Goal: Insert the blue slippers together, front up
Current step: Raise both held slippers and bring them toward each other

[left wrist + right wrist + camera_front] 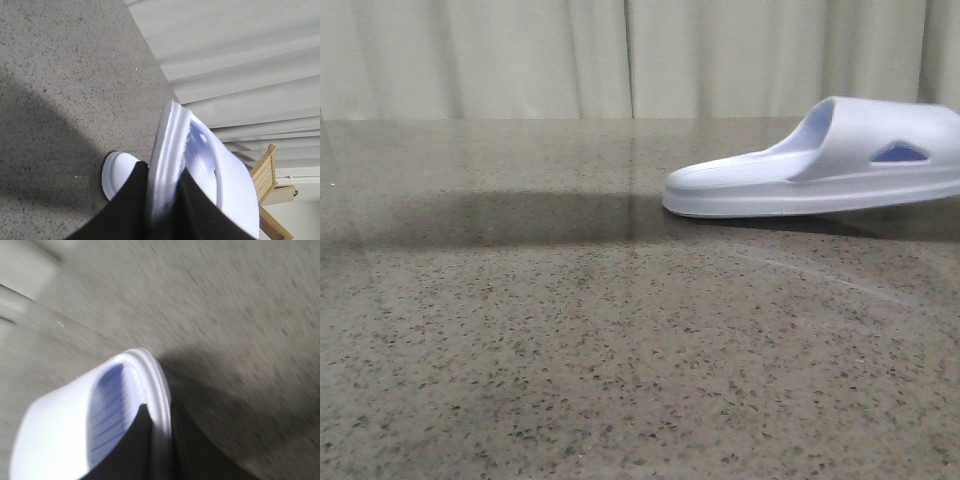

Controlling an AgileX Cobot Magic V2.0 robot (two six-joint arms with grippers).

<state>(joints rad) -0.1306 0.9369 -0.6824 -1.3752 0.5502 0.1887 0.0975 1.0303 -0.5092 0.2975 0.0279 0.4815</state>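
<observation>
Item one — pale blue slipper, seen in the front view at the right of the speckled stone worktop. It was tilted, its strap end raised clear of the worktop, heel end towards the left, strap and triangular side cut-out towards the right edge of the picture, where it was cut off. No arm showed in this view.

Item two — second slipper, left wrist view. The left gripper had its dark fingers closed on the slipper's sole edge, one on each side; the slipper stood on edge. A rounded pale part showed beside the fingers, against the worktop; whether it belonged to the other slipper could not be told. Curtain and a wooden chair stood beyond.

Item three — right wrist view, blurred. The right gripper was clamped on a slipper rim, dark fingers either side, ridged blue footbed visible.
</observation>
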